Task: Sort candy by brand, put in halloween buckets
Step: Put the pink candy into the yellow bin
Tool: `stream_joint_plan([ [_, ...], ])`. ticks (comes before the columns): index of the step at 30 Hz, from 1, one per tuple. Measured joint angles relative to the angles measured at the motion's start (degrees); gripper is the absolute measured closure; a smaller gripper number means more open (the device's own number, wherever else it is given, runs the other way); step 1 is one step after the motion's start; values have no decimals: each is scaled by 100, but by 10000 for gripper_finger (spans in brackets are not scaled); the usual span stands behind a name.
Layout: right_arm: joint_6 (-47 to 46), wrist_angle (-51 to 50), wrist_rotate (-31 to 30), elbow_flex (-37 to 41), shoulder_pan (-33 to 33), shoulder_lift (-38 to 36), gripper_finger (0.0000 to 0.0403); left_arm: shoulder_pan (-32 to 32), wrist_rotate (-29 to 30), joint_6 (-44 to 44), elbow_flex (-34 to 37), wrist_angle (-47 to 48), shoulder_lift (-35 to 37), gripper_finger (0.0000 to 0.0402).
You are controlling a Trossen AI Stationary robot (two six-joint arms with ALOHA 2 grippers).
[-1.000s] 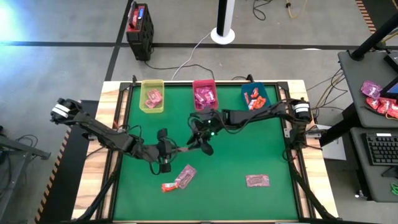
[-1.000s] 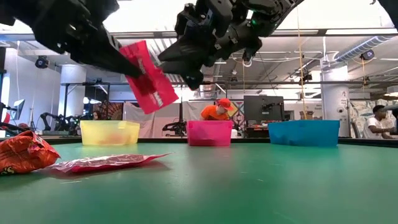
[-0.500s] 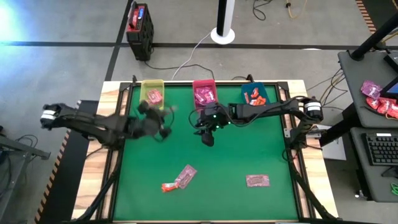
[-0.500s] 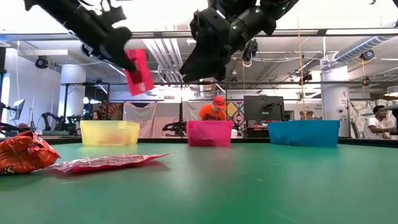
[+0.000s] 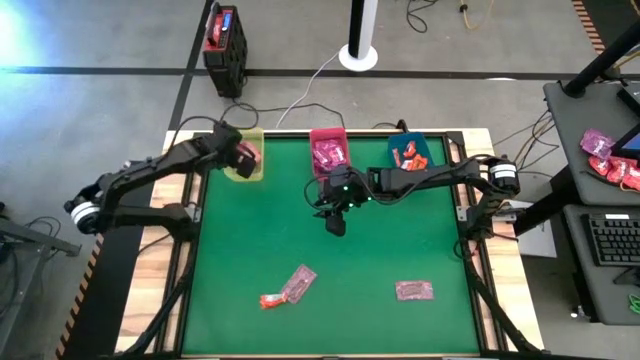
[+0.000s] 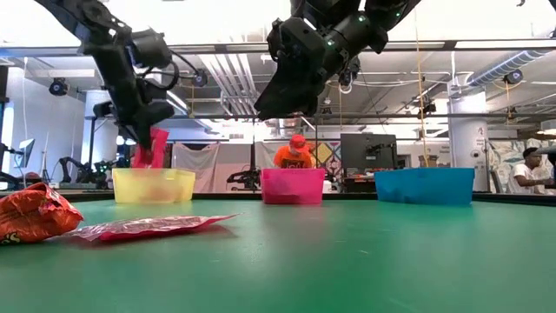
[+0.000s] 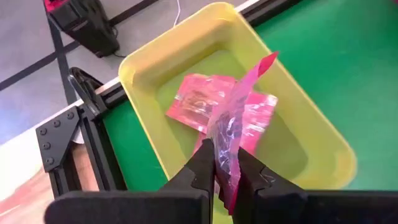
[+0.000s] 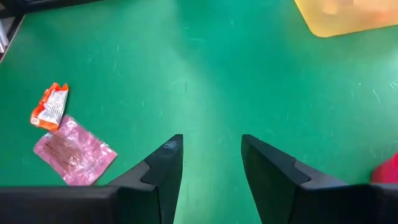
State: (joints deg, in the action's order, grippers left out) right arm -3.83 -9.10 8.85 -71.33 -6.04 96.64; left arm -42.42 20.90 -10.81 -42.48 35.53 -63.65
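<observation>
One pink packet (image 7: 231,127) between left fingers (image 7: 202,163).

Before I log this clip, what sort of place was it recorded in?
Most likely a robotics lab or workshop: exposed ceiling ducts, a person in orange at a dark computer monitor behind the green-topped table, and a black keyboard on a side desk.

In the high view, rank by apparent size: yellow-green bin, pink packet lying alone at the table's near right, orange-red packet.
1. yellow-green bin
2. lone pink packet
3. orange-red packet

The left gripper covers part of the bin, which is still plainly the largest.
</observation>
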Motion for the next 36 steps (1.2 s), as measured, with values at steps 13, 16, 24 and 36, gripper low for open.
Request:
stream_joint_plan([
  [13,-1,-6,1,88,0,0,232,-165,321,250,13,-317,-296,387],
  [16,31,-23,3,111,-4,0,231,-167,749,243,13,-320,-314,387],
  [24,199,-37,5,112,-146,0,227,-165,764,280,13,-352,-314,386],
  [36,390,-4,2,112,-593,0,225,-165,407,132,13,-662,-618,371],
])
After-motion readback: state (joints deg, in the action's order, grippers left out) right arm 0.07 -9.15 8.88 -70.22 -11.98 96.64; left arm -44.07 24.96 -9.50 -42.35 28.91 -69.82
